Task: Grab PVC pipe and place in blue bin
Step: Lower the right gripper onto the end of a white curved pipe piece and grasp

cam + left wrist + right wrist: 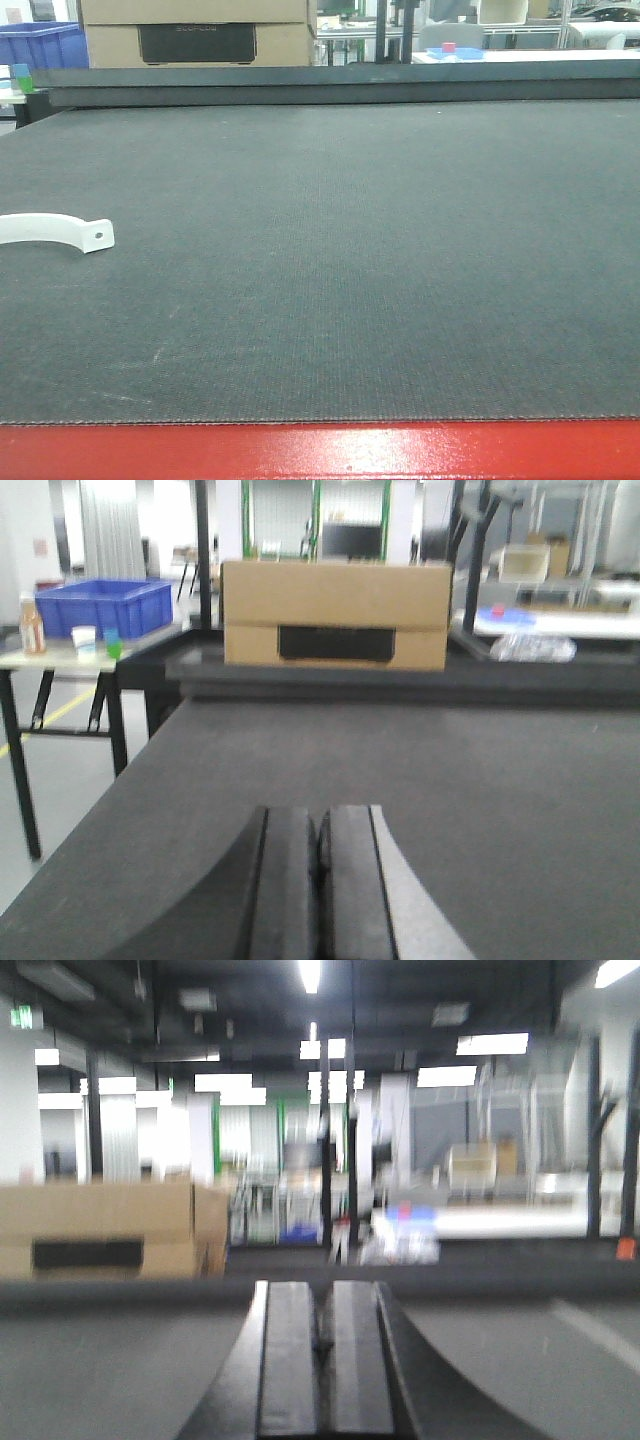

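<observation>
PVC pipe (55, 229) lies at the left edge of the dark mat (360, 250), about midway between near and far, partly cut off by the front view; its flat tab with the single hole points right and rests on the mat, while the arch rises off it. It looks light and stiff, probably smooth and a little slippery, not fragile; the best hold would likely be across the narrow band at the top of the arch, where the pads can close on both edges, not on the flat tab hugging the mat.

Counted: one pipe; one blue bin (105, 604), on a side table far to the left beyond the mat; one cardboard box (335, 615) at the far edge; two grippers.

Left gripper (319, 830) has its jaws pressed together with nothing between them, low over bare mat; right gripper (322, 1305) is likewise closed and empty, though that view is blurred. Neither wrist view shows the pipe, so both seem well apart from it; the left arm looks the nearer choice, and its jaws must part first.
</observation>
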